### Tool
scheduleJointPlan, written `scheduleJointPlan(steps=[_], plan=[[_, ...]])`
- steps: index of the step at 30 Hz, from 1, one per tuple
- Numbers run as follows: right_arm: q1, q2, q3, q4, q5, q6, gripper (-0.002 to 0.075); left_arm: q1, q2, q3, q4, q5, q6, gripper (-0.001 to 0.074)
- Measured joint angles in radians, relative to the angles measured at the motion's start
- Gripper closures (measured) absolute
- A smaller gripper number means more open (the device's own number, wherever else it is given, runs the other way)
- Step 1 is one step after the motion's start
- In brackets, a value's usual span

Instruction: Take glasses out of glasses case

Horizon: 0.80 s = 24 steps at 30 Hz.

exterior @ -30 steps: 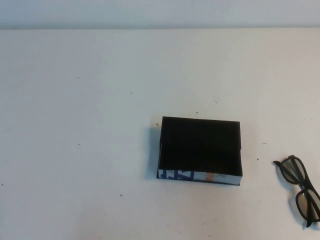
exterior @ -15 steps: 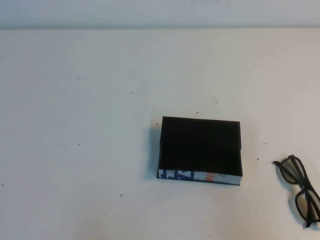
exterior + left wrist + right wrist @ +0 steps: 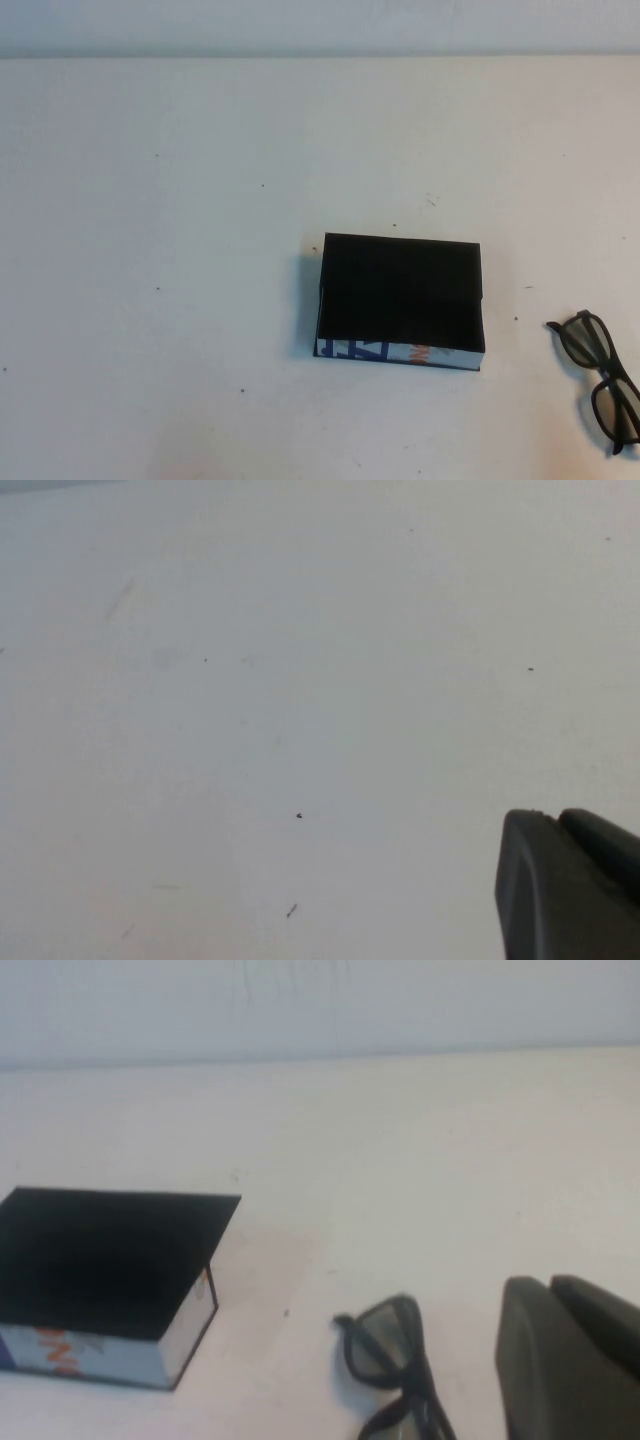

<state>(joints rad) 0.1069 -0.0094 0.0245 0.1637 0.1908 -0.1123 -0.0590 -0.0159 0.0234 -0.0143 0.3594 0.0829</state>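
I see the pair of black plastic-framed glasses (image 3: 598, 376) lying flat on the white table (image 3: 200, 200) at the lower right edge of the high view, already outside the shallow rectangular black glasses case (image 3: 400, 298), which sits just right of centre with its white printed wall toward the bottom of the frame. The two are clearly apart, with bare table between them. The long axis of the glasses runs diagonally, from upper left down to lower right.

Neither arm appears in the high view. In the right wrist view, the right gripper (image 3: 570, 1360) shows as a dark block at the lower right, with the glasses (image 3: 395, 1375) just beside it and the case (image 3: 110, 1280) farther off toward the left edge. The left gripper (image 3: 570, 885) sits at the lower right of its own view, over bare table only. Both grippers are set closed.

I judge the right arm the nearer one, and the removal itself looks done.
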Motion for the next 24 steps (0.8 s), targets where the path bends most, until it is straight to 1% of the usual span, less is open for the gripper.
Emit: scheduleJointPlan(steps=[3, 5, 24], plan=[[0.000, 0.000, 0.002, 0.000, 0.085, 0.000, 0.0742, 0.000, 0.000, 0.000, 0.000, 0.000, 0.000, 0.0739], [0.000, -0.002, 0.004, -0.002, 0.108, 0.000, 0.0742, 0.000, 0.000, 0.000, 0.000, 0.000, 0.000, 0.0739], [0.000, -0.004, 0.004, -0.002, 0.120, 0.000, 0.0742, 0.000, 0.000, 0.000, 0.000, 0.000, 0.000, 0.0739]])
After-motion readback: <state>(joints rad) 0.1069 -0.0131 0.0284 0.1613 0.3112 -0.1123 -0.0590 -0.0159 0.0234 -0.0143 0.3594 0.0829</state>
